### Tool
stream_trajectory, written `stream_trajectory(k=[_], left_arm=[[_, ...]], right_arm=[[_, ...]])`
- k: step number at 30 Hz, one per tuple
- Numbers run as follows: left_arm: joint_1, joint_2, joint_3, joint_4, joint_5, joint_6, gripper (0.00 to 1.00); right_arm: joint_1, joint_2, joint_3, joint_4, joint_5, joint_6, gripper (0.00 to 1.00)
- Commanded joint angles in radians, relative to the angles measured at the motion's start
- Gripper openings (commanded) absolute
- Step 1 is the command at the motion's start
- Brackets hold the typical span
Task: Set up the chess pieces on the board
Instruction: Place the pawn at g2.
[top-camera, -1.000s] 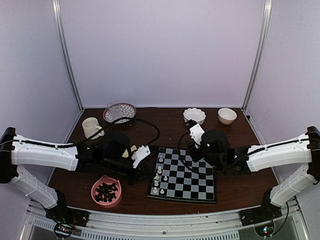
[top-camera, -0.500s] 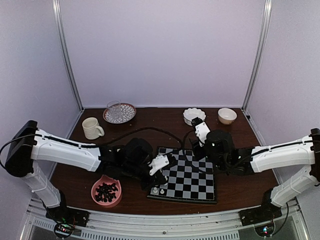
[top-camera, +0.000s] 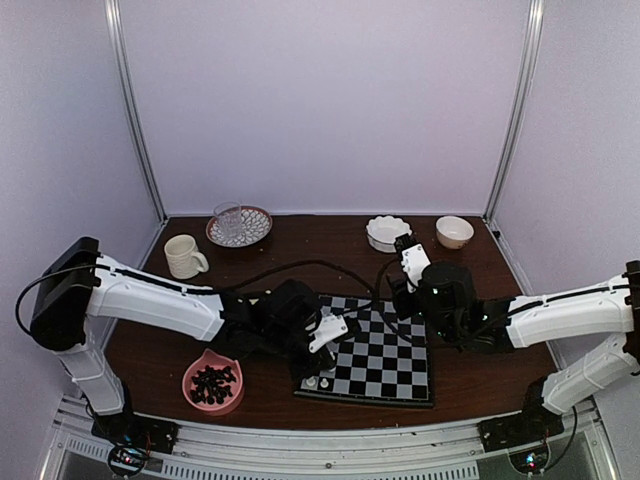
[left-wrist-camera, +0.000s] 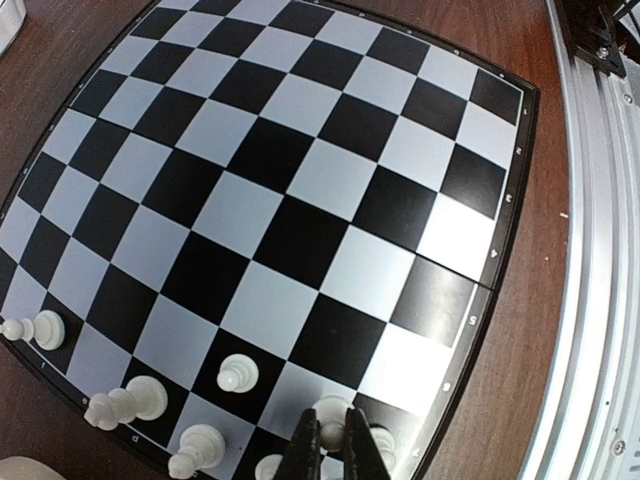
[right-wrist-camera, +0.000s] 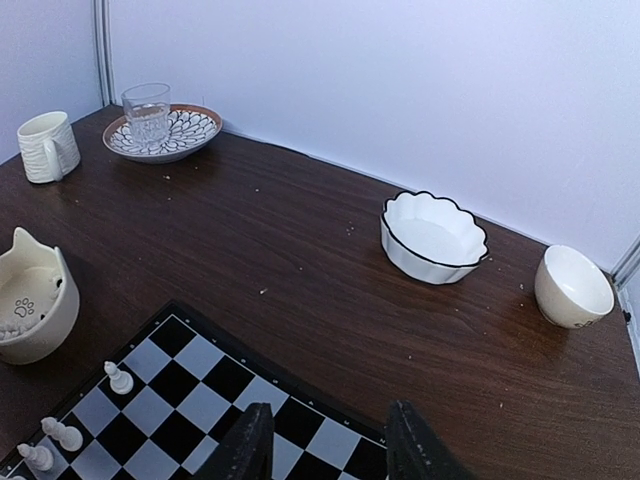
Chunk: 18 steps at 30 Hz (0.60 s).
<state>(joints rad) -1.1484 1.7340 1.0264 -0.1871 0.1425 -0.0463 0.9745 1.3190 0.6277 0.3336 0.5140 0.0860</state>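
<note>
The dark brown wooden table (top-camera: 300, 250) holds everything. Near its middle lies the flat chessboard of black and pale grey squares (top-camera: 385, 355).

The left arm (top-camera: 150, 300) reaches in from 9 o'clock. The left gripper (left-wrist-camera: 330, 414) hangs over the board's 7 o'clock corner. Its two fingers squeeze in on both sides of one tiny white plastic chess piece (left-wrist-camera: 330, 403), so I think it is pinching it. I cannot tell if that piece touches the board yet. The right gripper (right-wrist-camera: 328, 410) floats over the board's 12 o'clock edge. Its fingers are partly open and hold nothing.

At 8 o'clock from the board sits a round pink bowl (top-camera: 187, 385), full of little black chess pieces (top-camera: 212, 383). A cream cup with cat ears and a paw print (right-wrist-camera: 45, 320) stands just beside the board, and it seems to hold more white ones.

I think the job has only just begun. A handful of small white chess pieces (left-wrist-camera: 237, 375) stand along the board's 9 o'clock edge, down near the 7 o'clock corner. Every other square is bare. None of the black ones are on the board. So most of the white ones and all of the black ones have yet to be put in place.

Each piece on the board stands up tall on its round bottom. Its long way runs up and down, with the top pointing at the ceiling. The pinched one looks upright too, with its head peeking out between the fingers. The board's long line of white pieces runs from 12 o'clock to 6 o'clock.
</note>
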Motion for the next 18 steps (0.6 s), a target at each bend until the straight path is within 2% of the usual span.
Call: stream_trajectory(k=[1, 18], left_arm=[[-0.005, 0.027, 0.036, -0.009, -0.036, 0.024, 0.0], [-0.016, 0.058, 0.063, -0.037, -0.056, 0.034, 0.03]], right_arm=[[-0.008, -0.031, -0.013, 0.026, 0.018, 0.019, 0.41], [-0.013, -0.035, -0.014, 0.025, 0.006, 0.018, 0.42]])
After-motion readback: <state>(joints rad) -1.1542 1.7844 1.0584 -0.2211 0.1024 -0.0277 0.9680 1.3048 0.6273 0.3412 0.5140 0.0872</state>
